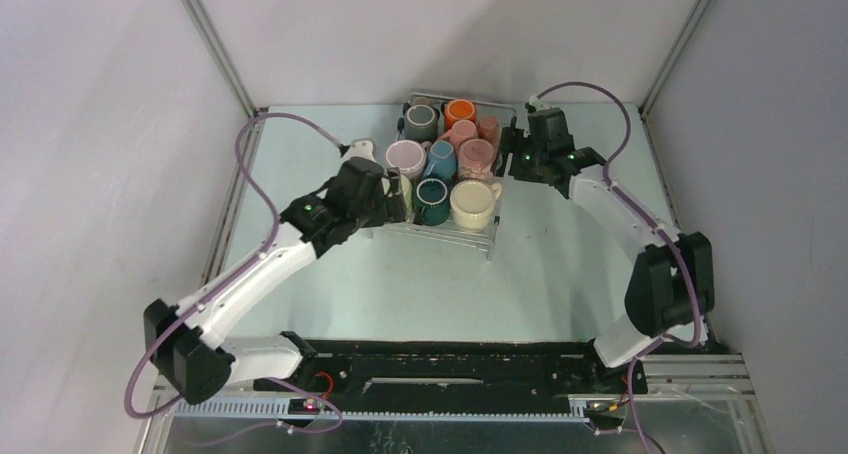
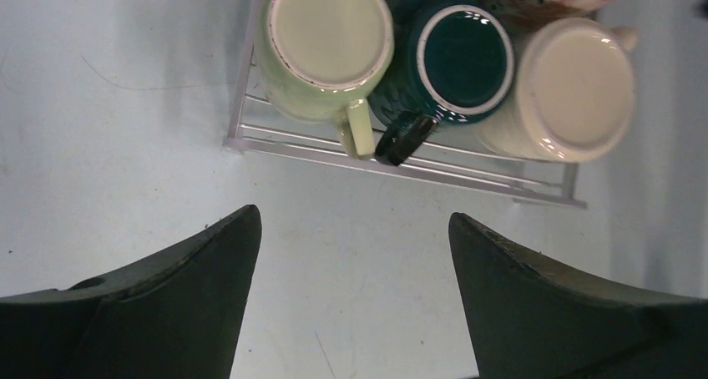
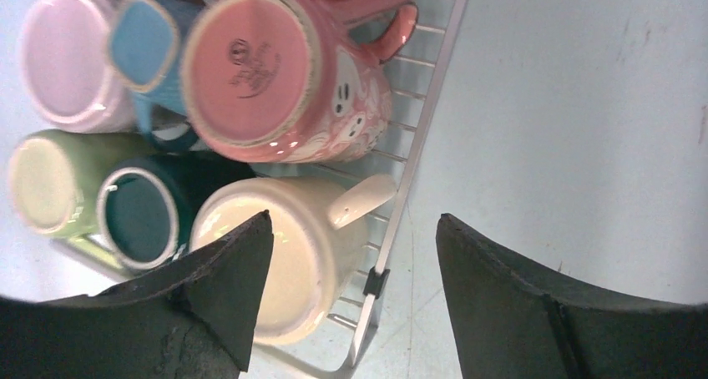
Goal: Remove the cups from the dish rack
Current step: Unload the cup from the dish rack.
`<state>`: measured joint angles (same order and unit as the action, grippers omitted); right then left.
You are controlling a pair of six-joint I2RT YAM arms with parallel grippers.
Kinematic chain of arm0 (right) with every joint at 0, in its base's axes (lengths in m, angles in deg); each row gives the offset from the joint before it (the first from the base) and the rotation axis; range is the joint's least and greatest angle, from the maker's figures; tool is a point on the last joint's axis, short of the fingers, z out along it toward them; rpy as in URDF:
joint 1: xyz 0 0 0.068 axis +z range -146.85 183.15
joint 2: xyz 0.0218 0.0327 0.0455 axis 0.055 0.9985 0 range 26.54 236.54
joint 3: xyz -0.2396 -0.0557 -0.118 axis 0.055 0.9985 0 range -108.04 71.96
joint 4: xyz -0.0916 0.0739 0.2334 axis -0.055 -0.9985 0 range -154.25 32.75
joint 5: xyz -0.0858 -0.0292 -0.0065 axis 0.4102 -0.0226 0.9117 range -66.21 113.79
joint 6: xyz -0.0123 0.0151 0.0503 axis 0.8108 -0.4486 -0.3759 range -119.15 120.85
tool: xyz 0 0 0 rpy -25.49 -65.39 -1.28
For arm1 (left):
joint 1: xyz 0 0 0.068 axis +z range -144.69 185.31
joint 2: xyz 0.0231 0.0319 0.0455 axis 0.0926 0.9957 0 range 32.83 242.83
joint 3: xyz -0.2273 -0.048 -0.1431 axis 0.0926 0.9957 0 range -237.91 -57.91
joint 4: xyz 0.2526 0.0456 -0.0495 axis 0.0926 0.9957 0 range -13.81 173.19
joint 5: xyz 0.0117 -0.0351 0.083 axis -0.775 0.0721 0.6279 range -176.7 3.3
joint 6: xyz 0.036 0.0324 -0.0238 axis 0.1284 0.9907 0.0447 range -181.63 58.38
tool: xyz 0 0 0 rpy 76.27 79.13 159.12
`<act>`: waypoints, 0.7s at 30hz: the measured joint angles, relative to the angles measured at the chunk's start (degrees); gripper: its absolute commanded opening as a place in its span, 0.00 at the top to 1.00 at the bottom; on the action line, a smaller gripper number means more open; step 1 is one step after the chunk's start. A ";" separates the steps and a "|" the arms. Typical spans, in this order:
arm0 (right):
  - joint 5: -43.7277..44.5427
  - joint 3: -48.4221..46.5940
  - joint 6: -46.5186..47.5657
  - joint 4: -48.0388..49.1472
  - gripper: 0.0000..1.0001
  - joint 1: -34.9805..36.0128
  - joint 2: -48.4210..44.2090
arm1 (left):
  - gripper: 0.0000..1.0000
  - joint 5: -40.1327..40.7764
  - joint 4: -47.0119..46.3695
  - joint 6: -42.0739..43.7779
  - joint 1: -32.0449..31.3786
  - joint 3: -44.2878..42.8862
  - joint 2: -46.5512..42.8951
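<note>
The dish rack (image 1: 455,232) sits mid-table, packed with cups: grey (image 1: 421,122), orange (image 1: 460,111), pink (image 1: 462,132), lilac (image 1: 405,157), blue (image 1: 440,159), speckled pink (image 1: 476,157), teal (image 1: 432,200), cream (image 1: 472,204). My left gripper (image 1: 395,196) is open and empty at the rack's near left corner, partly hiding the pale green cup (image 2: 330,37). In its wrist view the gripper (image 2: 353,220) hovers over bare table just short of the rack's edge (image 2: 401,158). My right gripper (image 1: 512,154) is open and empty at the rack's right side (image 3: 426,120). Its jaws (image 3: 354,220) are beside the speckled pink cup, without touching it.
Grey walls with metal corner posts (image 1: 215,49) enclose the pale table (image 1: 560,264). The arms' black base rail (image 1: 450,364) runs along the near edge. Purple cables (image 1: 255,174) loop over both arms.
</note>
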<state>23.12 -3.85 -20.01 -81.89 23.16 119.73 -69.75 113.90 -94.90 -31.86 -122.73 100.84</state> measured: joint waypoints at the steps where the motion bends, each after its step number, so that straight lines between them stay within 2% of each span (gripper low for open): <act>1: 0.00 0.00 0.02 -0.24 0.20 0.00 -1.42 | 0.14 1.53 -0.42 -0.96 -0.61 0.00 1.68; 8: -0.26 -0.02 0.42 -0.92 0.18 0.13 -10.23 | 0.28 8.20 -2.29 -5.11 -1.90 -0.96 10.19; 21: -1.33 0.04 1.31 -2.56 0.18 2.54 -16.33 | 0.41 13.42 -4.24 -9.70 -2.86 -5.68 21.86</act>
<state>21.79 -3.81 -18.70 -84.45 25.70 103.40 -56.33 109.66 -104.61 -34.72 -128.41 122.70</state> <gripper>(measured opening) 0.819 0.618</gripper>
